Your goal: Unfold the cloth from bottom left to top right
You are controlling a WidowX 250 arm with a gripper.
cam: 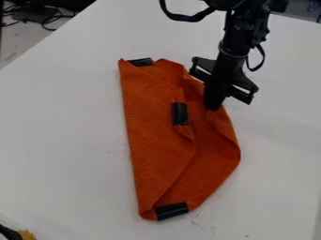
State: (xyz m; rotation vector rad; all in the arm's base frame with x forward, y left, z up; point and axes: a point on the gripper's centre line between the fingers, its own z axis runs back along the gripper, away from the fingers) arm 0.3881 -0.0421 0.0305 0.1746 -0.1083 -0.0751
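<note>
The orange cloth lies partly folded on the white table, long from top to bottom, with black tape pieces at its top left corner, on a folded flap near the middle, and at its bottom end. At the cloth's upper right edge is the black gripper, pointing down, its tips at the fabric. Whether it holds the fabric cannot be told. The folded layer's edge runs from the middle tape down toward the bottom tape.
The white table extends around the cloth on all sides. Dark cables lie beyond its edge at the top left. A black and yellow object is at the bottom left corner.
</note>
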